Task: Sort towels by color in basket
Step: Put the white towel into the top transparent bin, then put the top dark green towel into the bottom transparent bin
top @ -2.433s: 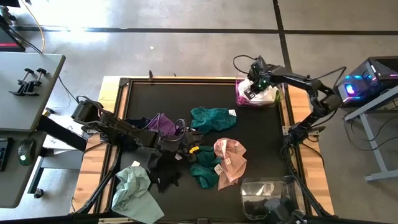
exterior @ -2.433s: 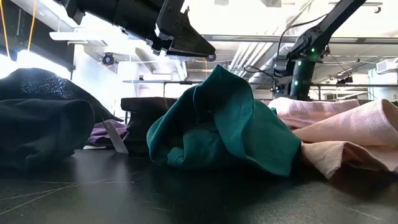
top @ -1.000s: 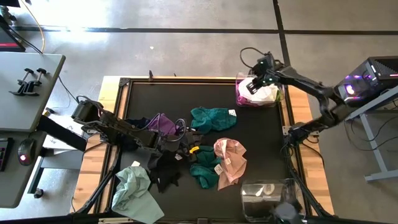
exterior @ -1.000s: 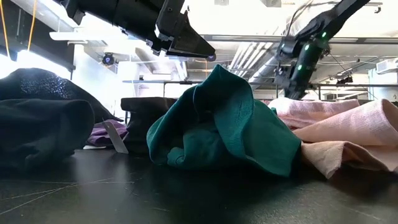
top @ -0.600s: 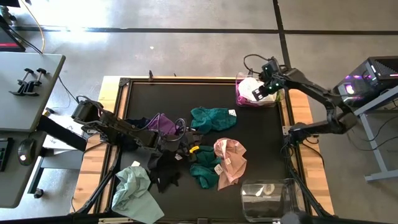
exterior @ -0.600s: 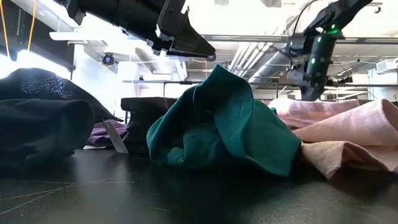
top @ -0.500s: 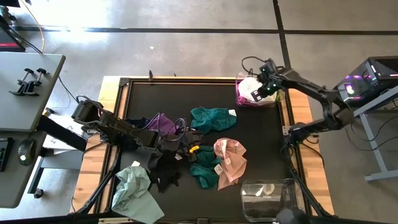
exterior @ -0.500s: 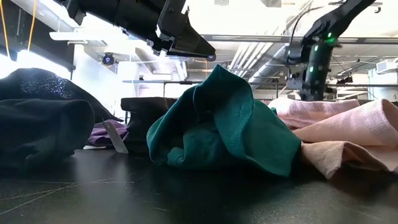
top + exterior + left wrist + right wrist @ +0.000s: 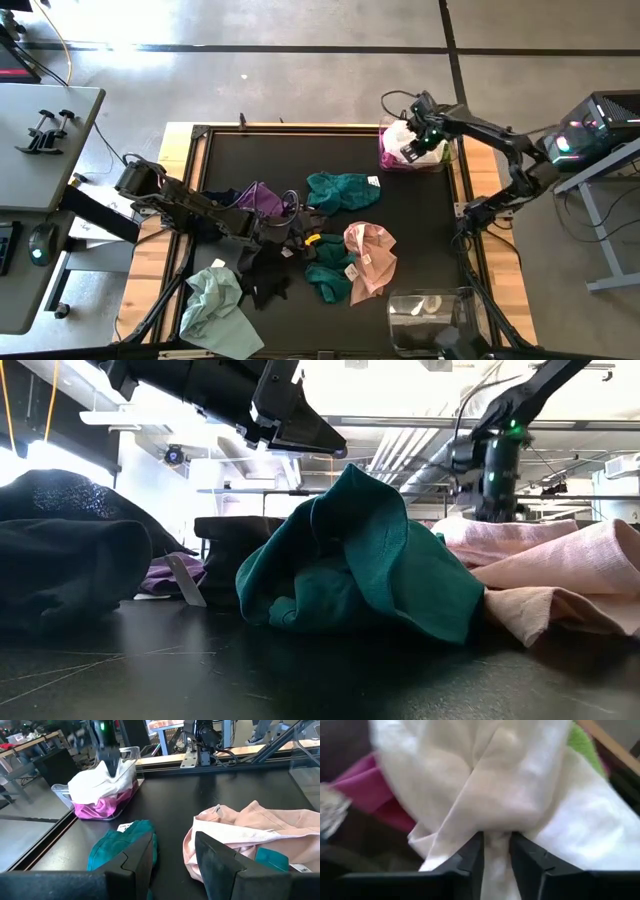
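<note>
A clear bin (image 9: 446,160) at the table's far right corner holds a white towel (image 9: 402,137) on top of a magenta one (image 9: 392,160); lime green cloth (image 9: 582,742) shows beside them. My right gripper (image 9: 420,142) stands in that bin, shut on the white towel (image 9: 520,780). My left gripper (image 9: 172,842) hovers open over the middle of the table, above a teal towel (image 9: 117,847) and beside a pink towel (image 9: 250,827). Teal (image 9: 342,190), pink (image 9: 370,255), purple (image 9: 262,200), black (image 9: 262,282) and pale mint (image 9: 212,302) towels lie loose on the mat. My right gripper pinches a bunched fold of the white towel (image 9: 495,832) between its two fingers (image 9: 470,855), coming from above and pointing down into the bin. The rest of the towel spreads out beyond the fingers and lies on the magenta towel (image 9: 375,790) in the bin.
A second clear bin (image 9: 432,312), empty, stands at the table's near right corner. The pale mint towel hangs over the near left edge. A desk with a mouse (image 9: 40,243) stands left of the table. Bare black mat (image 9: 290,150) lies along the far edge.
My right gripper swung over the far right bin toward the table's right edge, then came back a little to the left, and its wrist stood more upright. The white towel shifted in the bin with it. The left arm kept still.
</note>
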You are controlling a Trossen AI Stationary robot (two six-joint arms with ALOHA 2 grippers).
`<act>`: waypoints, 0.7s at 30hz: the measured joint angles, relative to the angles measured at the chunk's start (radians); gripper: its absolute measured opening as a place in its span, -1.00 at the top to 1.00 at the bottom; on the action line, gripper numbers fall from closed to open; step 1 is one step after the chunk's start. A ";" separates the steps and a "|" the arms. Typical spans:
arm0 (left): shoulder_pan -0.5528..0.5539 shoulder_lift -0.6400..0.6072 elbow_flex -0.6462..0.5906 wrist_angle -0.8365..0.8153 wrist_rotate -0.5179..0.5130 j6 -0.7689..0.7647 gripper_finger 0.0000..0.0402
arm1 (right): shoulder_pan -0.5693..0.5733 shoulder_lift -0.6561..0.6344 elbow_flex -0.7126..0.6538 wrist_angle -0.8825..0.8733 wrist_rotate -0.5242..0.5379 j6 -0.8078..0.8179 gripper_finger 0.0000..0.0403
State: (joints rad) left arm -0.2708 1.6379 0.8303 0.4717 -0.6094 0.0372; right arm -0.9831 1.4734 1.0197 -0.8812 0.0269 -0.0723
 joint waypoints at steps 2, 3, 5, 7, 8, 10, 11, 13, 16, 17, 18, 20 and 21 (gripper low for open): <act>0.000 0.000 0.000 0.000 0.000 0.000 0.34 | 0.011 -0.042 0.019 -0.047 -0.005 -0.001 0.49; 0.000 0.000 0.000 0.000 0.000 0.000 0.34 | 0.020 -0.070 0.024 -0.057 -0.005 0.010 0.48; 0.000 0.000 0.000 0.000 0.000 0.000 0.34 | 0.044 -0.131 0.027 -0.056 -0.007 0.024 0.47; 0.000 0.000 0.000 0.000 0.000 -0.002 0.34 | 0.077 -0.188 0.026 -0.054 -0.006 0.041 0.47; 0.000 0.000 0.000 0.000 0.000 -0.004 0.34 | 0.100 -0.219 0.020 -0.038 -0.003 0.056 0.47; 0.000 0.000 0.000 0.000 0.000 -0.007 0.34 | 0.156 -0.281 -0.009 0.019 0.001 0.082 0.47; 0.000 0.000 0.000 0.000 0.000 -0.007 0.34 | 0.190 -0.311 -0.032 0.056 0.003 0.091 0.47; 0.000 0.000 0.000 0.000 0.000 -0.007 0.34 | 0.269 -0.367 -0.091 0.133 0.004 0.094 0.47; 0.000 0.000 0.000 0.003 0.000 -0.005 0.34 | 0.415 -0.447 -0.197 0.255 0.006 0.139 0.47; 0.000 0.000 0.000 0.005 0.000 0.012 0.34 | 0.467 -0.469 -0.237 0.303 0.005 0.174 0.47; -0.002 0.000 0.000 0.009 0.000 0.033 0.34 | 0.517 -0.485 -0.278 0.356 0.004 0.209 0.47; -0.010 0.000 0.000 0.027 -0.001 0.077 0.34 | 0.617 -0.502 -0.357 0.480 0.005 0.260 0.47; -0.012 0.000 0.000 0.040 -0.001 0.092 0.34 | 0.667 -0.503 -0.394 0.551 0.007 0.278 0.47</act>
State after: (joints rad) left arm -0.2829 1.6379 0.8303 0.5114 -0.6100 0.1296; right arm -0.3163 0.9703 0.6259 -0.3307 0.0339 0.2061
